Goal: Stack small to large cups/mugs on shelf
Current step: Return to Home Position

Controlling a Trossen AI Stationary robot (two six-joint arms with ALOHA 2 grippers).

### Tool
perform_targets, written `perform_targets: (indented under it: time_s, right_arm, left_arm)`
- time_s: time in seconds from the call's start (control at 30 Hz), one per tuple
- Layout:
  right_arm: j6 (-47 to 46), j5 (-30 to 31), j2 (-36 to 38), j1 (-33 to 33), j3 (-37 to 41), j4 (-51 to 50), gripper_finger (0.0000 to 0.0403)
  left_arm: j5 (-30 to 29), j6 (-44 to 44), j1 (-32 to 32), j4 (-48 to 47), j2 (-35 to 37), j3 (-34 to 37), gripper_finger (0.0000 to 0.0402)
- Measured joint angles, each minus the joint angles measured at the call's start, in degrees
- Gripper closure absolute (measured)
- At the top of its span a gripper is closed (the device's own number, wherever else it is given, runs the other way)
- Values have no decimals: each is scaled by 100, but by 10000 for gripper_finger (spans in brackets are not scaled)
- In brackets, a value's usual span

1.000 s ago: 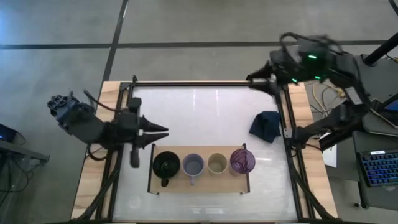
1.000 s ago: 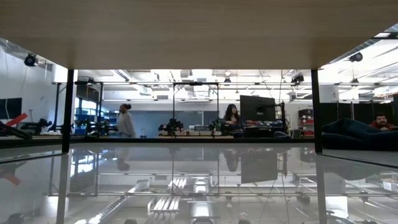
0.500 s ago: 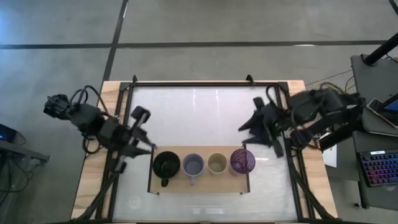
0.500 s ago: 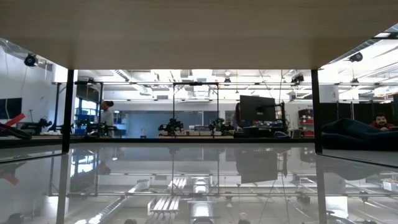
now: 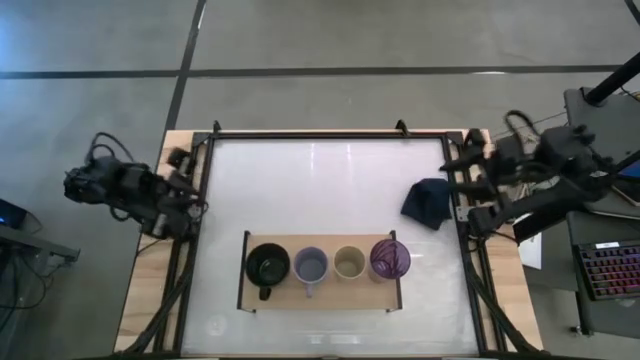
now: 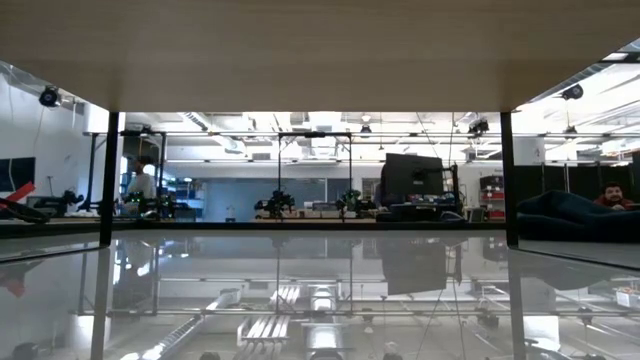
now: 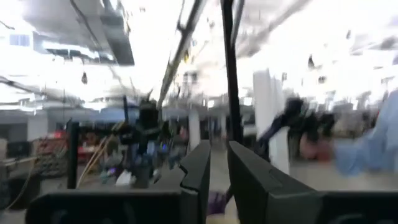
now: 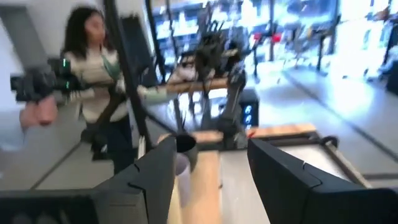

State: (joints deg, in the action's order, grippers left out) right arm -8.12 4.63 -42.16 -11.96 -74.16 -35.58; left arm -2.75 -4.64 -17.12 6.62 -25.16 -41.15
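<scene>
Shelf (image 5: 320, 296) is lying on the white table (image 5: 330, 170), in the half toward the picture's lower edge in the high view. All four vessels are standing upright on it in one row, each just beside the next. Black mug (image 5: 268, 265) is sitting at the L end, then grey mug (image 5: 311, 267), both w/ handles pointing to the table edge nearest the shelf. Cream cup (image 5: 349, 263) is standing next, and purple cup (image 5: 389, 258) is taking the R end. Blue cloth (image 5: 428, 200) is lying bunched by the table's R side, apart from the shelf. L gripper (image 5: 190, 198) is hanging over the wooden strip outside the table's L frame, well apart from the shelf. Its fingers (image 7: 199, 171) are sitting almost together w/ only a slim gap, gripping nothing. R gripper (image 5: 458, 170) is hanging at the R frame rail, near the cloth. Its fingers (image 8: 155, 177) are sitting about half open w/ nothing between. In the low view a person (image 6: 140, 184) is standing far off in the room. The R wrist view is showing another person (image 8: 93, 74) in a light top beyond the table.
</scene>
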Motion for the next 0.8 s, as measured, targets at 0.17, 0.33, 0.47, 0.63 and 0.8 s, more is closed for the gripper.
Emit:
perform_targets:
  time_s: [0.17, 0.33, 0.47, 0.63, 0.8]
  right_arm:
    - [-53, 125, 653, 35, 542, 242, 211]
    - [-107, 321, 764, 40, 711, 331, 211]
    - [-126, 331, 749, 36, 715, 318, 211]
    - [-167, 338, 768, 38, 692, 312, 211]
    - [-199, 338, 765, 38, 683, 282, 211]
  left_arm:
    - [-96, 417, -1, 43, 573, 449, 359]
    - [-222, 552, 0, 53, 534, 465, 359]
    - [-223, 543, -2, 44, 439, 442, 359]
    - [-224, 585, -2, 73, 440, 442, 359]
    - [-224, 588, -2, 96, 438, 442, 359]
